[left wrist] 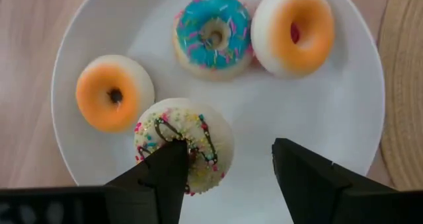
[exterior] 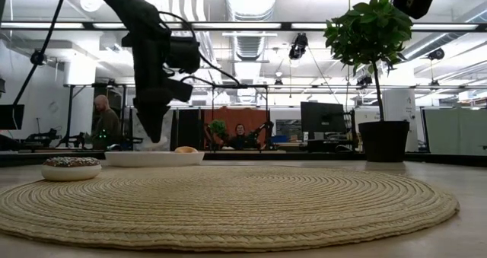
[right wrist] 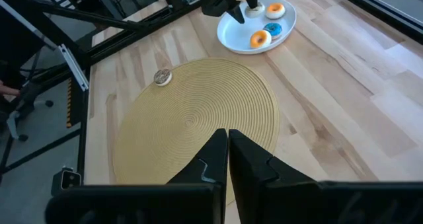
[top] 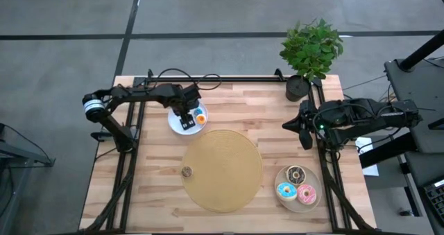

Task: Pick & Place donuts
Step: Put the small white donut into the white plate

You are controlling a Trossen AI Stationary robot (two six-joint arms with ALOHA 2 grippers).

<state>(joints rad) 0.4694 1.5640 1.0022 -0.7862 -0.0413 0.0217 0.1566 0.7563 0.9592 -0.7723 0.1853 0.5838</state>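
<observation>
Left gripper point(left wrist: 228, 178) over white plate point(left wrist: 344, 118) at 11 o'clock on the worktop point(top: 229, 110), fingers apart, one over the sprinkled white donut point(left wrist: 188, 141). Step: release or pre-grasp, unclear which. Next: lift clear or close. Right gripper point(right wrist: 228, 154) parked at 3 o'clock, fingers together.

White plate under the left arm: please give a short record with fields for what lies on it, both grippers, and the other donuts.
white plate: four donuts
on it: blue iced donut, two orange iced donuts, white sprinkled donut
left gripper: open above the plate, one finger over the white sprinkled donut
right gripper: shut, waiting at the table's right edge
round mat: one small brown donut
beige plate: three iced donuts
</observation>
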